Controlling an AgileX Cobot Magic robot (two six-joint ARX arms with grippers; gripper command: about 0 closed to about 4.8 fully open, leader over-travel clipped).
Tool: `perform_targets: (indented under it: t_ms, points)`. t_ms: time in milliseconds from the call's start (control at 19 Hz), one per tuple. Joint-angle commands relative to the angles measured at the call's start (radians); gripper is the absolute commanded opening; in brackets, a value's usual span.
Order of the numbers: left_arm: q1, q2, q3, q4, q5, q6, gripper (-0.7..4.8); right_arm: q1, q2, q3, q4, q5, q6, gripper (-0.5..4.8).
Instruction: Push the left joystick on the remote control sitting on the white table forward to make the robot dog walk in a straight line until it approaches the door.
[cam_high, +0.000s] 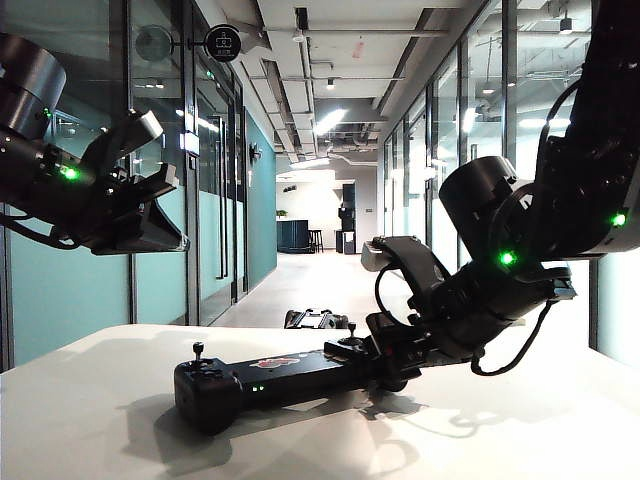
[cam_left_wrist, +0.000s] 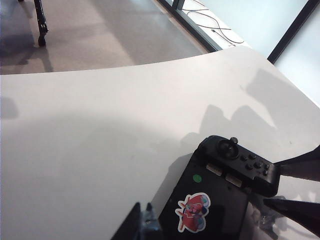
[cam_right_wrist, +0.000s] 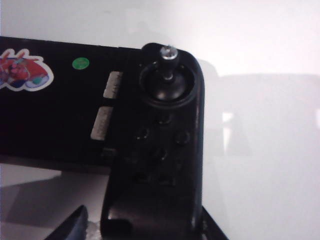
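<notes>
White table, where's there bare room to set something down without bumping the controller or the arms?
The white table is bare left of the remote control, under the raised left gripper, and along the near edge. It is crowded at the controller's right end, where the right gripper straddles the grip beside the right joystick.

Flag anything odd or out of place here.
Nothing is spilled or damaged. The remote lies flat on the table; the right gripper straddles its right end, the left gripper hangs above, idle.
</notes>
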Motion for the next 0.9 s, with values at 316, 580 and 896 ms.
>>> perform_targets:
  t_ms: [316,580,896]
  points:
    - [-0.002,-0.002,0.005,0.013,0.008,-0.002,-0.05,0.002,0.008,0.013,0.050,-0.010,-0.006,3.25]
    - [-0.002,-0.002,0.005,0.013,0.008,-0.002,-0.05,0.002,0.028,0.050,0.020,-0.008,-0.006,3.23]
    - [-0.002,-0.002,0.005,0.013,0.008,-0.002,-0.05,0.002,0.045,0.062,0.016,-0.005,-0.006,2.58]
